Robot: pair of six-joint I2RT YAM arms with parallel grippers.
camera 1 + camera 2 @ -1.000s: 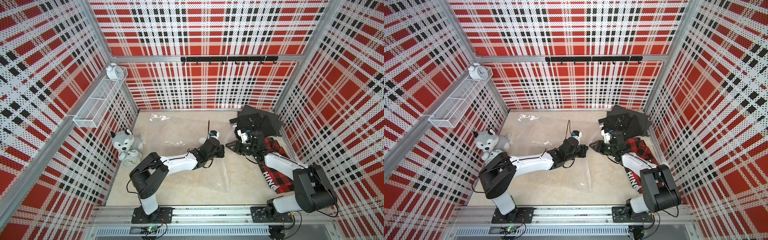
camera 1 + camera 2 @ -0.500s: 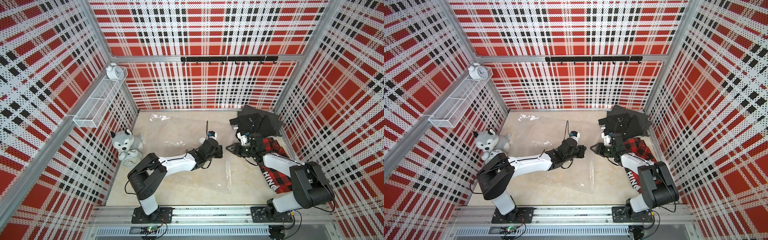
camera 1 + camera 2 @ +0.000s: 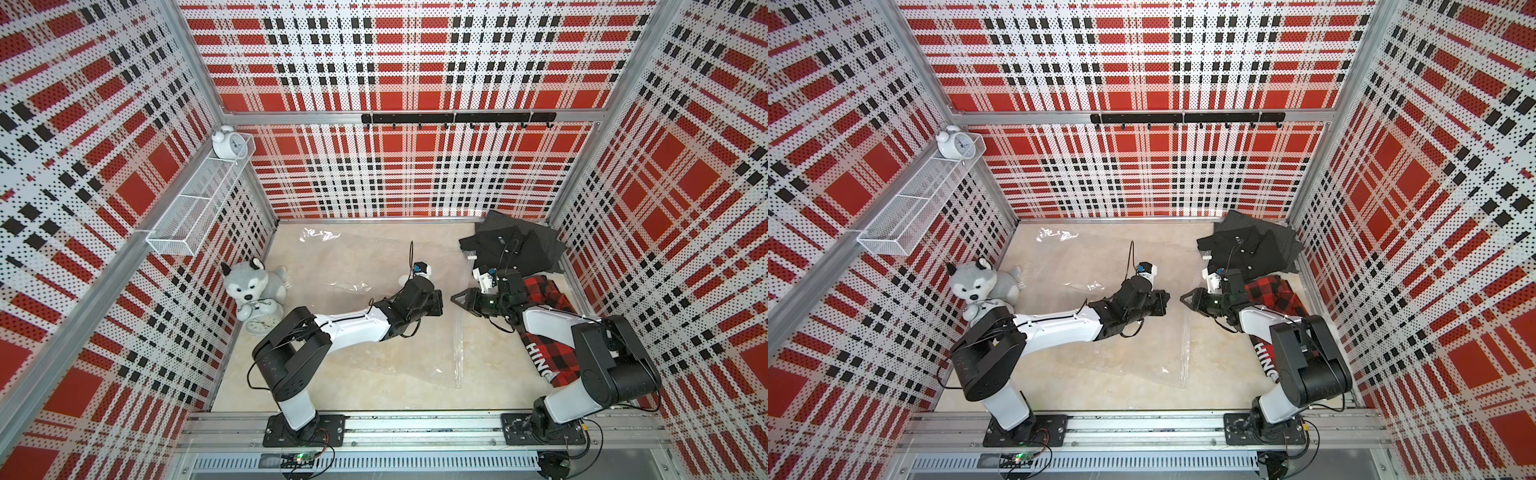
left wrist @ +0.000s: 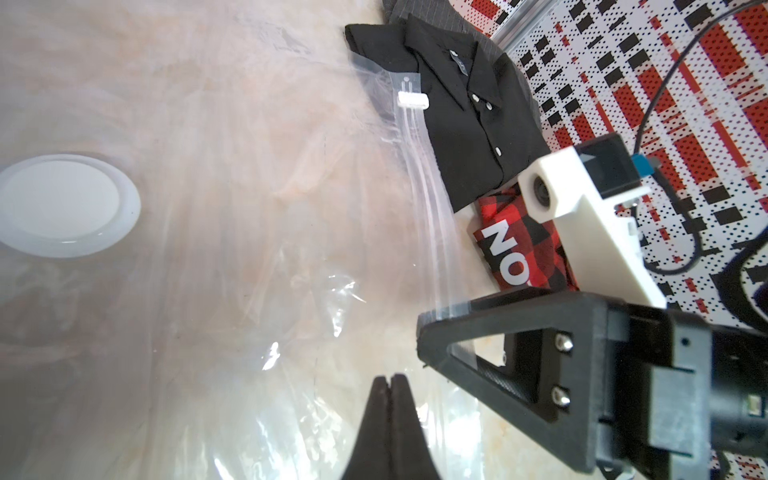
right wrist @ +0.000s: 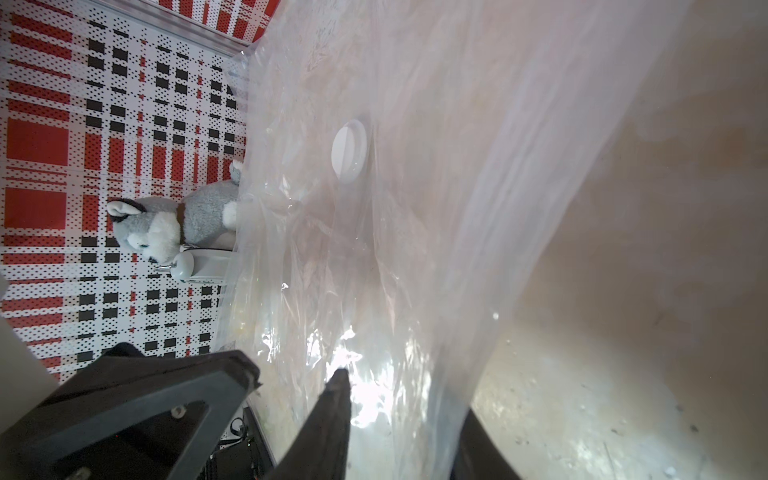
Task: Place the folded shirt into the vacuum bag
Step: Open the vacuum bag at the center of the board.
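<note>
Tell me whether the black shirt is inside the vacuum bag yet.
No, the black shirt lies outside the vacuum bag, near the wall.

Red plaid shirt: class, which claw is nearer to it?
Right. The right claw sits close beside the red plaid shirt; the left claw lies beyond it, over the vacuum bag.
</note>
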